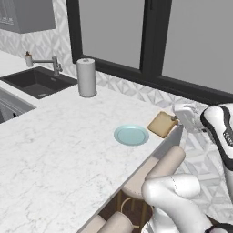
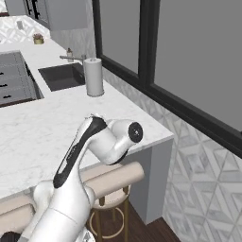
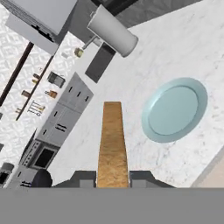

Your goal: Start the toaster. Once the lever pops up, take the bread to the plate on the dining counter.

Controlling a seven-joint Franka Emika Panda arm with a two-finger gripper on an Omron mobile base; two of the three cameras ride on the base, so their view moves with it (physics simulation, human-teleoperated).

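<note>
Over by the sink (image 1: 36, 82) a paper towel roll (image 1: 86, 77) stands, well clear of the plate (image 1: 131, 135) on the dining counter (image 1: 59, 150); just right of the plate, the gripper (image 1: 174, 121) is clamped on the bread (image 1: 161, 124), held above the counter's edge

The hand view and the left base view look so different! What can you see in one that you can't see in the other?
Hand view alone: far-off cabinets and an oven, and the bread seen edge-on between the end effector fingers.

Left base view alone: the robot's white arm and wooden stools under the dining counter.

Both: the held bread, the blue-green plate, the paper towel roll and the sink.
</note>
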